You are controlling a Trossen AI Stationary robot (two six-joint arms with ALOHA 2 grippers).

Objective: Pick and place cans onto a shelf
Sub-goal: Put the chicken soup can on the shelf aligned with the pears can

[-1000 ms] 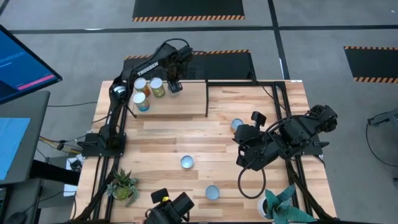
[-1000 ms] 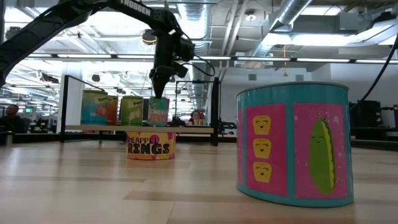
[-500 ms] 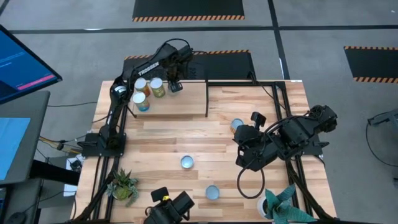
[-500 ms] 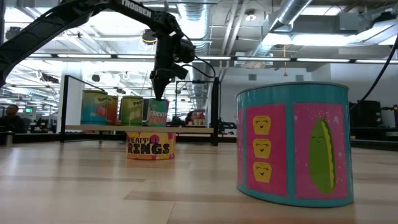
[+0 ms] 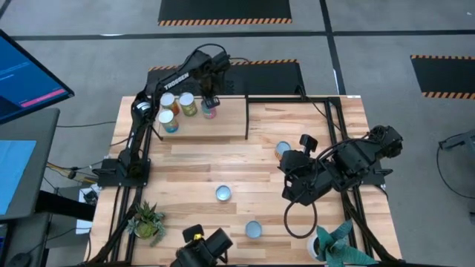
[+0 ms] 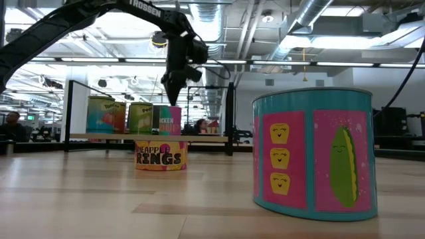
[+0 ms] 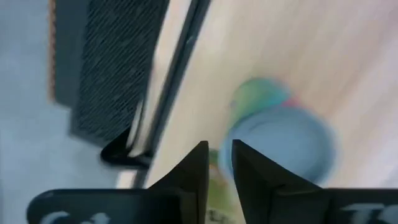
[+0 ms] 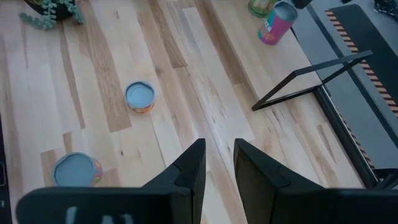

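The shelf (image 5: 223, 127), a light wood panel in a black frame, stands at the table's far left. Four cans stand on it: a pink one (image 5: 208, 110) and three others (image 5: 187, 104) to its left. My left gripper (image 5: 210, 93) is opening and hovers just above the pink can (image 6: 169, 121), on its far side. In the left wrist view the can's pale blue top (image 7: 283, 146) lies beside my fingers (image 7: 198, 168). Three more cans (image 5: 223, 193) stand on the table. My right gripper (image 8: 219, 162) is partly open and waits over the table's right half.
A yellow can (image 6: 161, 155) and a teal can (image 6: 312, 153) stand on the table in front of the shelf. One can (image 5: 283, 149) is half hidden by my right arm. Potted plants (image 5: 146, 220) stand at the near left and near right (image 5: 338, 245) corners.
My left gripper has begun to open by the pink can. The can, covered by the gripper before, now stands upright and uncovered on the shelf.
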